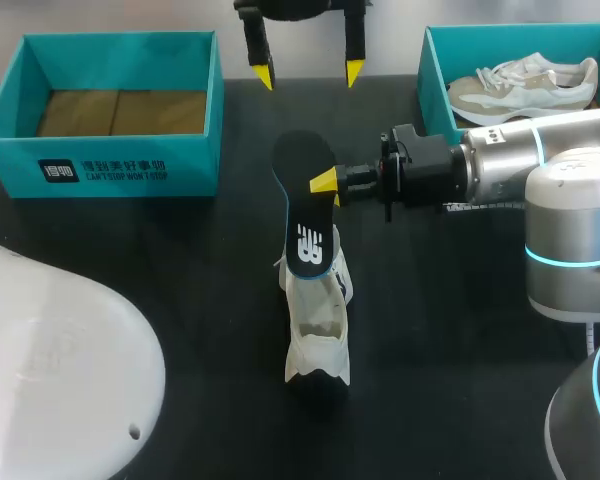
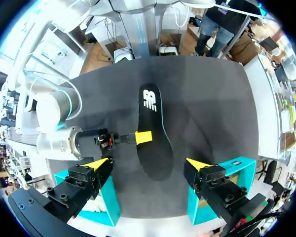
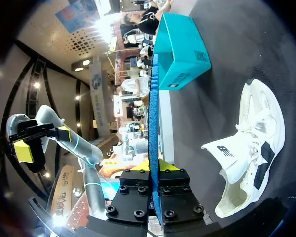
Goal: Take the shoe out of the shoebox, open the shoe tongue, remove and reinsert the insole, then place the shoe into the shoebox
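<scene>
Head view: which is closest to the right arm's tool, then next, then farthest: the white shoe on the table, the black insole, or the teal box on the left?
1. black insole: gripped in the right tool itself, mid-table.
2. white shoe: on the table under the insole's lower end, toward the robot.
3. left box: across the table on the left side, farthest.

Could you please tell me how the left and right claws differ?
The right claw is shut on the black insole; the left claw is open and holds nothing. The right claw is over the table's middle by the white shoe; the left claw hangs near the far edge. Both have yellow tips.
</scene>
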Tool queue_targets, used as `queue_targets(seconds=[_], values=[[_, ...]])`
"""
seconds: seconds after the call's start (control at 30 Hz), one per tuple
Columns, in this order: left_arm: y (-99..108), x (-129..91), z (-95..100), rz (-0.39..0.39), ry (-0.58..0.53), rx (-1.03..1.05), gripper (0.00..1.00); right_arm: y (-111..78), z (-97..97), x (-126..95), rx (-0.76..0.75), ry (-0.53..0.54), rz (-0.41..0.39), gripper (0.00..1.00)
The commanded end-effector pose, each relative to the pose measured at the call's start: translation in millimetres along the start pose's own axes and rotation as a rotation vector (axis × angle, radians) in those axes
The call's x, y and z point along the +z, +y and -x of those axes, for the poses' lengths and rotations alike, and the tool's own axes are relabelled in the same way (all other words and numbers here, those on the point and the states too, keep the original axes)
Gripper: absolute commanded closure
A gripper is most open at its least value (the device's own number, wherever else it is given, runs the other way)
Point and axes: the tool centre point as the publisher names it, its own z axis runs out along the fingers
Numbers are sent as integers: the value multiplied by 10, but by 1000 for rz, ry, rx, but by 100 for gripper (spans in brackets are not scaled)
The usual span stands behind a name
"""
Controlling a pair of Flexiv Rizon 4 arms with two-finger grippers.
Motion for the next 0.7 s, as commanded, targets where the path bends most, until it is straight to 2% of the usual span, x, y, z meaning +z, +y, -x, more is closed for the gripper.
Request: queue_targets(seconds=[0.03, 0.13, 0.2, 0.47, 0.57, 0.7], values=[[-59, 20, -55, 24, -8, -18, 0, -4, -2, 18, 1, -3, 2, 100], [-81, 23, -125, 36, -65, -41, 0, -4, -2, 18, 1, -3, 2, 100], [-84, 16, -207, 42, -145, -70, 0, -4, -2, 18, 1, -3, 2, 100], [-101, 90, -593, 36, -611, -153, 0, -4, -2, 18, 1, -3, 2, 100], [-143, 178, -665, 14, -779, -151, 0, -4, -2, 18, 1, -3, 2, 100], [-208, 230, -709, 22, -943, -138, 0, -4, -2, 18, 1, -3, 2, 100]])
